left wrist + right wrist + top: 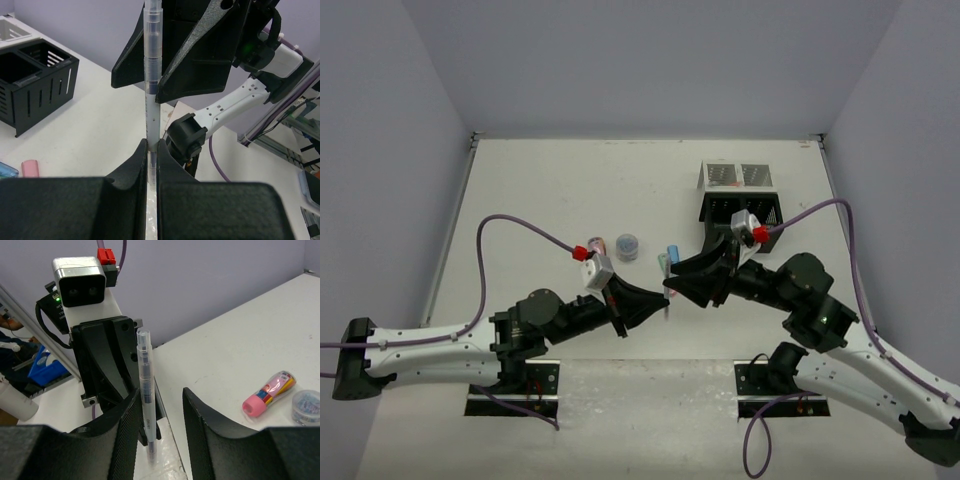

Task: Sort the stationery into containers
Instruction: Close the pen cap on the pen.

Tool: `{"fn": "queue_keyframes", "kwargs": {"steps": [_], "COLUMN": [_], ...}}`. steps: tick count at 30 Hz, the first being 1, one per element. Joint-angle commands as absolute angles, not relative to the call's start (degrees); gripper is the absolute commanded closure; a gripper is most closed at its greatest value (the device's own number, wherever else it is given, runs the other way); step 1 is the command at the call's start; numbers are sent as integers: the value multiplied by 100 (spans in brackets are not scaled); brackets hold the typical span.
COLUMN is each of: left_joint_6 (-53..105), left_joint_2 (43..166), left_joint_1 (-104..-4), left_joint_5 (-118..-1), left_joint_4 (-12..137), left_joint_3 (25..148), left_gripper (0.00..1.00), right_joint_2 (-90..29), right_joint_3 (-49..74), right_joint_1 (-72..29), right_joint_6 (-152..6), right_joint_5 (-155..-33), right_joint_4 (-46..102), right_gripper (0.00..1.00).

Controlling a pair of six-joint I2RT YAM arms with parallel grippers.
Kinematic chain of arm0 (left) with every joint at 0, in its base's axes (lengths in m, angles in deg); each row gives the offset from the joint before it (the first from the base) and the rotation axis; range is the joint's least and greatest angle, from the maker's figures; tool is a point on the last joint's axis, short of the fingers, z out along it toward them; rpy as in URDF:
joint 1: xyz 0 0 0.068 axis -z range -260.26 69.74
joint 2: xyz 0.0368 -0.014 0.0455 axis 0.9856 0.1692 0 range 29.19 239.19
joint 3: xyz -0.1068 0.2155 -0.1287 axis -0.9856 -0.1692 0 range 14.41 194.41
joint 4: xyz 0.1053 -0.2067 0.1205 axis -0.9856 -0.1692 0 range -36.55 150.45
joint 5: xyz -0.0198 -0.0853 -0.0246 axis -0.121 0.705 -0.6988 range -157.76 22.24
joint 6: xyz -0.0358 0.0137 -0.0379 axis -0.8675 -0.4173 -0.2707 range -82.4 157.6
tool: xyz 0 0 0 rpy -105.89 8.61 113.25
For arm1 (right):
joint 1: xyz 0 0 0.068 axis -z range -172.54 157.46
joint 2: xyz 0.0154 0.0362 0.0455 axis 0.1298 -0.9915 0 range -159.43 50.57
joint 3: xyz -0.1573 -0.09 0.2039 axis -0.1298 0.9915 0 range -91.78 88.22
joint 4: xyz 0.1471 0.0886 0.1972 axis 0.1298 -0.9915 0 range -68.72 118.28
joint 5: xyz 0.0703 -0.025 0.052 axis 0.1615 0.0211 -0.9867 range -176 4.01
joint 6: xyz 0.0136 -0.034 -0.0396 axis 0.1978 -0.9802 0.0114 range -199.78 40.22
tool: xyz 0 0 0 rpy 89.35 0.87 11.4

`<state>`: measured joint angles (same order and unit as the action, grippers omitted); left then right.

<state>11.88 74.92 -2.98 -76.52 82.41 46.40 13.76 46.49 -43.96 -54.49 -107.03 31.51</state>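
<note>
Mid-air over the bench (570, 190), left hand (152, 160) is pinching one end of the clear pen (151, 75), whose long axis is running straight into the spread right hand (160, 396), which is sitting nearer the black box (740, 212).

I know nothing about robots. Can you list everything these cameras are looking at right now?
pen: one, pale see-through grey, upright between the two grippers
pink marker: one, pink cap, patterned body, lying on the table
pot: one, round, grey-blue, beside the pink marker
blue marker: one, blue, just ahead of the grippers
green item: one, green, next to the blue marker, too small to identify
black box: one, black, far right of the table
white box: one, white mesh, right behind the black box
table: one, white
left gripper: one, black, shut on the pen
right gripper: one, black, open around the pen
</note>
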Motion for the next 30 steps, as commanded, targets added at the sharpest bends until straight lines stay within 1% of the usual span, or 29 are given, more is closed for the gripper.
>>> {"fn": "queue_keyframes", "kwargs": {"steps": [1,3,6,7,8,9,10,11,12,14,16,18,20,21,24,25,26,28,29,30], "left_joint_6": [1350,1337,1285,1272,1264,1262,1251,1230,1209,1203,1211,1219,1212,1211,1203,1203,1210,1235,1233,1235], "left_joint_2": [7564,7599,7667,7709,7745,7767,7795,7828,7857,7892,7971,8040,8114,8133,8185,8217,8226,8243,8250,8254], "left_joint_1": [-309,-309,-309,-309,-309,-309,-309,-309,-309,-309,-309,-309,-309,-309,-309,-309,-309,-309,-309,-309], "left_joint_5": [-7649,-7687,-7851,-7886,-7901,-7901,-7901,-7913,-7925,-7922,-7885,-7842,-7803,-7778,-7759,-7752,-7737,-7688,-7702,-7717], "left_joint_4": [8560,8512,8340,8291,8243,8195,8178,8166,8185,8252,8380,8442,8435,8435,8450,8469,8515,8609,8614,8611], "left_joint_3": [4827,4859,4986,5056,5126,5181,5210,5231,5232,5232,5220,5246,5290,5290,5290,5290,5276,5257,5260,5267], "left_gripper": [100,100,100,92,84,76,66,52,45,43,50,66,78,78,72,69,69,90,97,100], "right_joint_2": [1256,1219,1198,1224,1253,1277,1316,1370,1409,1447,1454,1458,1481,1498,1502,1490,1467,1432,1423,1419], "right_joint_3": [4683,4683,4690,4697,4707,4721,4738,4750,4770,4788,4797,4787,4779,4770,4751,4745,4737,4751,4763,4774], "right_joint_1": [-4422,-4424,-4431,-4426,-4425,-4431,-4431,-4431,-4431,-4431,-4431,-4431,-4431,-4431,-4431,-4431,-4431,-4431,-4431,-4428], "right_joint_6": [-5398,-5372,-5358,-5359,-5359,-5358,-5352,-5339,-5327,-5301,-5246,-5218,-5217,-5209,-5192,-5167,-5151,-5101,-5085,-5078], "right_joint_5": [-11051,-11160,-11121,-11088,-11047,-11001,-10968,-10944,-10932,-10920,-10963,-10974,-10937,-10929,-10946,-10971,-10980,-11036,-11048,-11048], "right_joint_4": [3279,3340,3370,3378,3388,3403,3426,3445,3485,3533,3600,3619,3619,3618,3632,3669,3686,3767,3797,3815], "right_gripper": [63,69,90,95,99,100,100,100,100,100,100,100,100,100,100,100,100,100,100,100]}}
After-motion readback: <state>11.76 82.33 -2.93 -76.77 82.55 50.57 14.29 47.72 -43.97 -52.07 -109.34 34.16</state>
